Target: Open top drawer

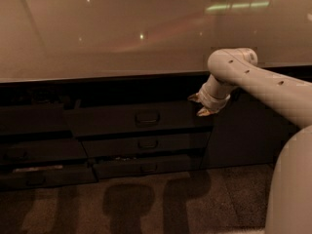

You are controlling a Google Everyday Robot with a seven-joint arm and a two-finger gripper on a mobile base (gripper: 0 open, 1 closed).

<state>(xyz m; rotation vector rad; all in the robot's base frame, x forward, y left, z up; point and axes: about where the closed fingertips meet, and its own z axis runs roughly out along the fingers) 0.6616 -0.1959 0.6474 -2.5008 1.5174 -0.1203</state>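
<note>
Glossy beige countertop (122, 33) runs across a bank of dark cabinetry. Below its edge sits the top drawer (107, 122), a wide dark front with a small centre handle (147, 117), above two slimmer drawers (146, 155). The gripper (199, 105) hangs at that front's upper right corner, its two pale tips shut on the front's top edge, away from the handle.
</note>
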